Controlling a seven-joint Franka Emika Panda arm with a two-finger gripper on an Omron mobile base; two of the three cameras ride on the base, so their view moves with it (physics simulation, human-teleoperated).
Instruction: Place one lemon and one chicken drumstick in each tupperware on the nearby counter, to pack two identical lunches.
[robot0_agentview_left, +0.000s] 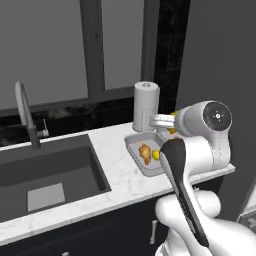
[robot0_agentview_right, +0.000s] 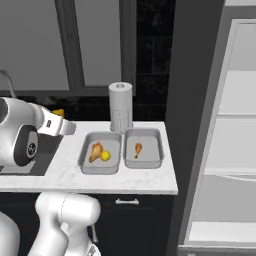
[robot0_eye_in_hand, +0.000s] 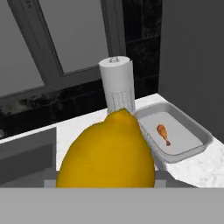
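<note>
Second lemon (robot0_eye_in_hand: 107, 153) fills the hand view close against the camera; the claw (robot0_agentview_right: 59, 116) is judged to be clenched on it, though the finger tips themselves are hidden behind the fruit. In the right base view a sliver of yellow shows at the end of the wrist, held above the tabletop (robot0_agentview_right: 65, 175) at about 10 o'clock from the trays. Left tupperware (robot0_agentview_right: 100, 152) already carries one chicken drumstick (robot0_agentview_right: 95, 151) and one lemon (robot0_agentview_right: 105, 156), touching or nearly so: that lunch reads as complete. Right tupperware (robot0_agentview_right: 143, 147) holds a lone drumstick (robot0_agentview_right: 138, 149) near its centre. A paper towel roll (robot0_agentview_right: 120, 106) stands just behind the two trays. Step in hand: transport of the last lemon. Next move, by judgement: carry toward 3 o'clock past the full tray, keep clear of the roll, lower over the bare floor of the right tray beside the drumstick, then release.
</note>
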